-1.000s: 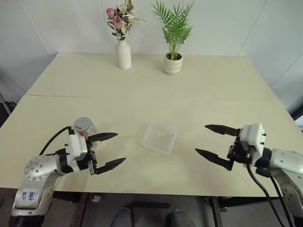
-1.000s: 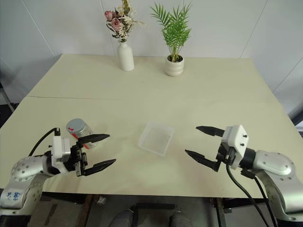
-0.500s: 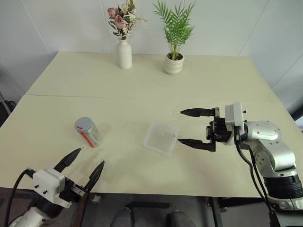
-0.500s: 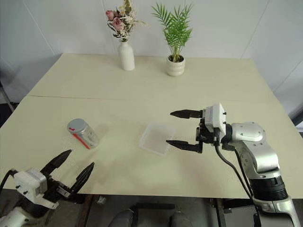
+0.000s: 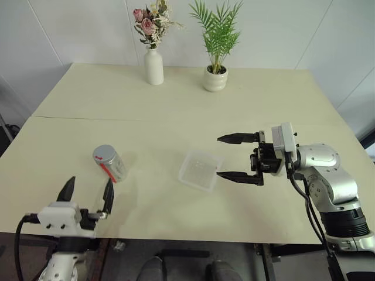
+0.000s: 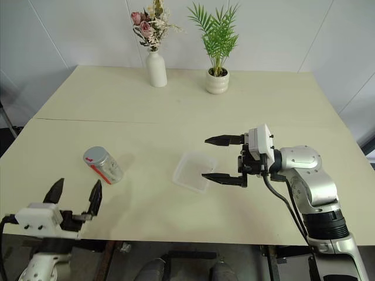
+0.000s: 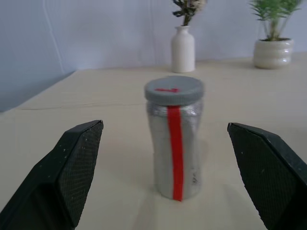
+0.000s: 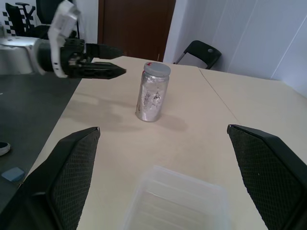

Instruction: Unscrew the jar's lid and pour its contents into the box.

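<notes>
Upright clear jar (image 7: pixel 174 143), red stripe, grey lid (image 7: pixel 174 89).

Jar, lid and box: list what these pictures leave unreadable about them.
- Jar: contents look silvery through the wall in the left wrist view; what they are is too blurred to tell.
- Lid: whether it is screwed tight cannot be seen; its threads are covered by its own rim.
- Box: cut off by the right wrist view's edge; in the head views it is too small and translucent to show whether anything lies inside.
</notes>
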